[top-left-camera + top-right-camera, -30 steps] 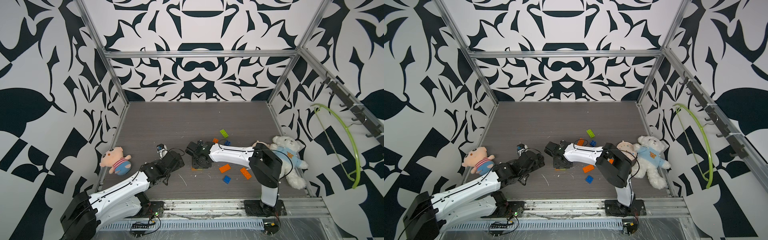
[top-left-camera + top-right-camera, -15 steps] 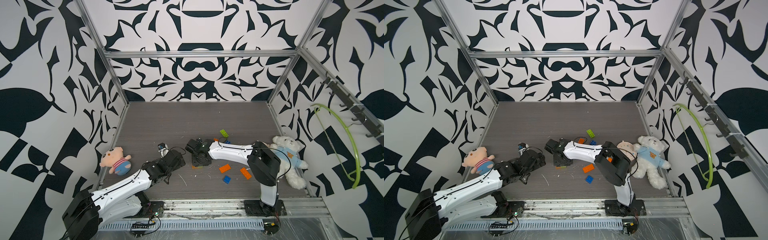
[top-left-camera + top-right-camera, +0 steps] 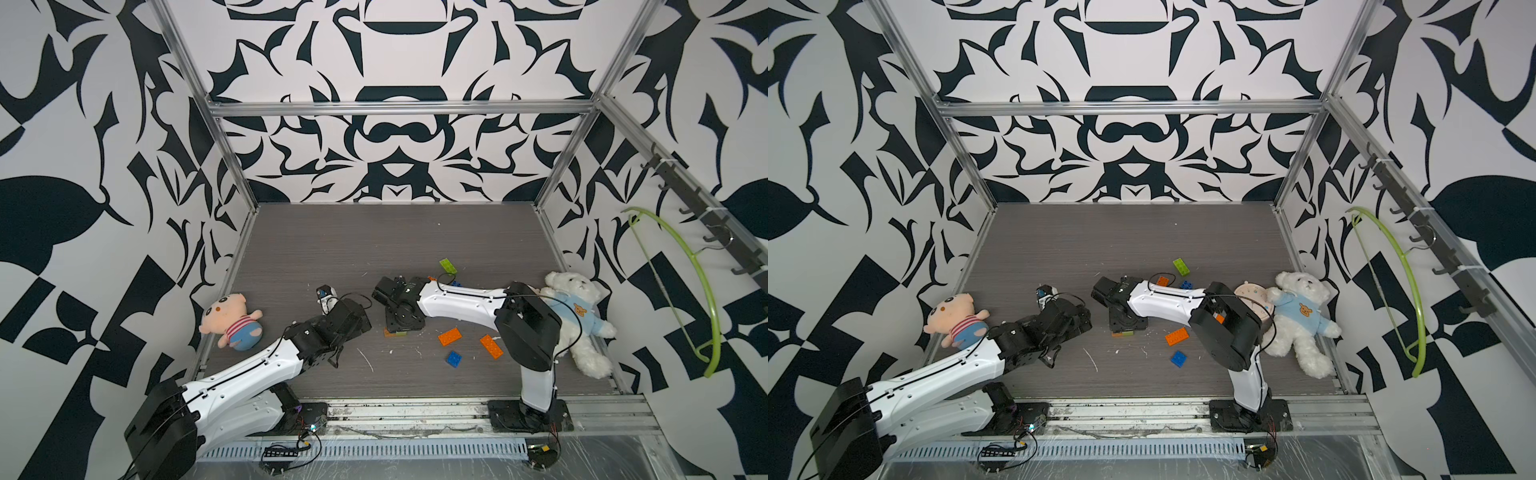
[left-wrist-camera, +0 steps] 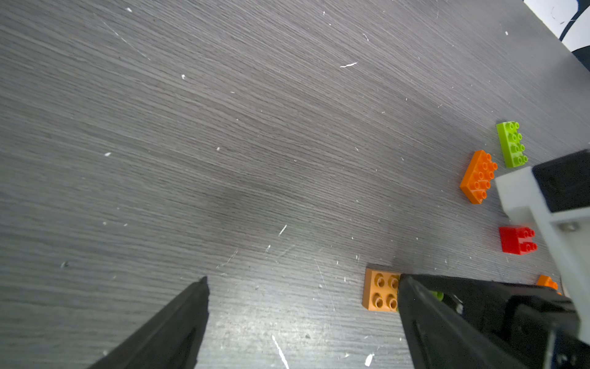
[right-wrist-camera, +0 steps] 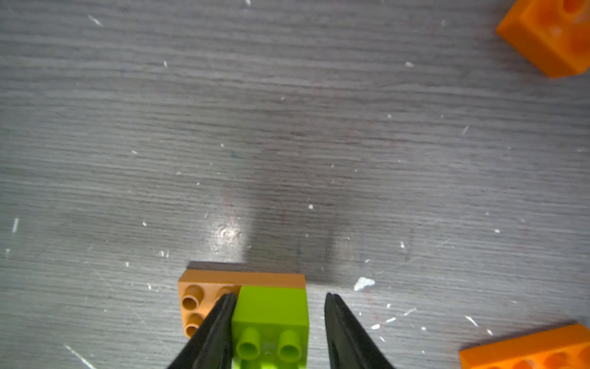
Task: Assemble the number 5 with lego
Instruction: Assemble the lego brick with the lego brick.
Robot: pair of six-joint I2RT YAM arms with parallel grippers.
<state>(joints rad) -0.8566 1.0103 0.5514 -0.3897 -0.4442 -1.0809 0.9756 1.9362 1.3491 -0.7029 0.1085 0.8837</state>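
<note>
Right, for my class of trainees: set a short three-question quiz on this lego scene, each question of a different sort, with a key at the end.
1. True or false: the left gripper grips a brick.
2. The lime green brick between the right gripper's jaws sits on: A) a red brick, B) a tan-orange brick, C) a blue brick.
3. Fill the gap: the white teddy bear wears a ____ top.

Key: 1 false, its jaws stand wide apart with nothing between them; 2 B; 3 light blue.
</note>
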